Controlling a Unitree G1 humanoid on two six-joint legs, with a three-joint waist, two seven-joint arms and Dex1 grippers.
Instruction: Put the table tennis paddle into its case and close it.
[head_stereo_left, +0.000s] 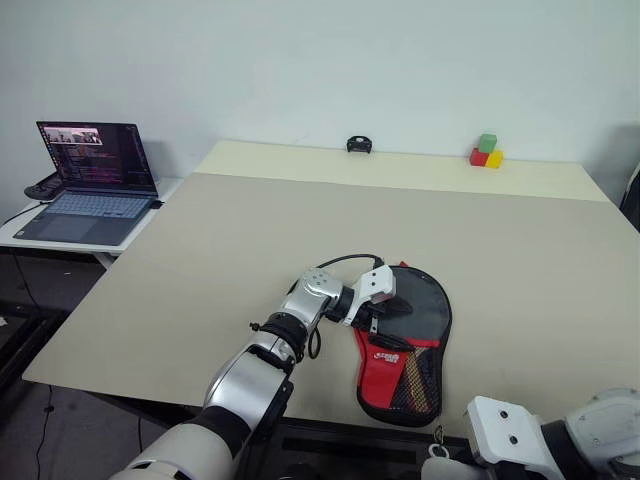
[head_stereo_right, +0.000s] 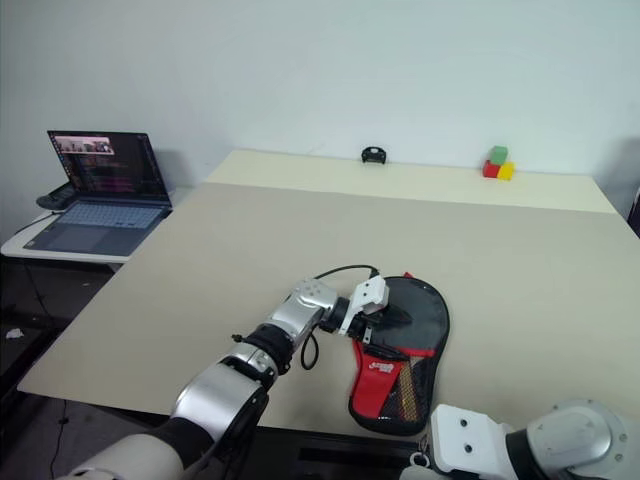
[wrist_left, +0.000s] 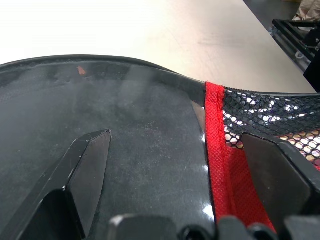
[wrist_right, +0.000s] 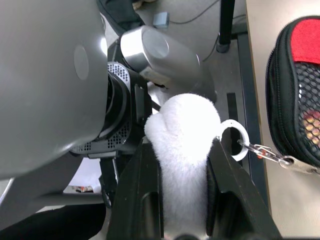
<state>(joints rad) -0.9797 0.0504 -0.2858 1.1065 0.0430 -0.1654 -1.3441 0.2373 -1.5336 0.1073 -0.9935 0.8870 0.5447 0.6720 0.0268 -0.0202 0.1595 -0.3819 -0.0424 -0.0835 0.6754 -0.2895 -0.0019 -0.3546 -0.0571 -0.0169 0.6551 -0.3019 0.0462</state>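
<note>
The case lies flat near the table's front edge, its black round part away from me and its red part with the mesh pocket toward me. My left gripper rests open on top of it, one finger on the black face and the other over the red seam and mesh. The paddle is hidden; a pale brownish patch shows behind the mesh. Below the table's edge, my right gripper is shut on a white fluffy ball. A white ring and metal clip link the ball to the case.
The beige table stretches far behind the case. A small black object and coloured blocks sit at its far edge. An open laptop stands on a side table to the left. The case lies close to the front edge.
</note>
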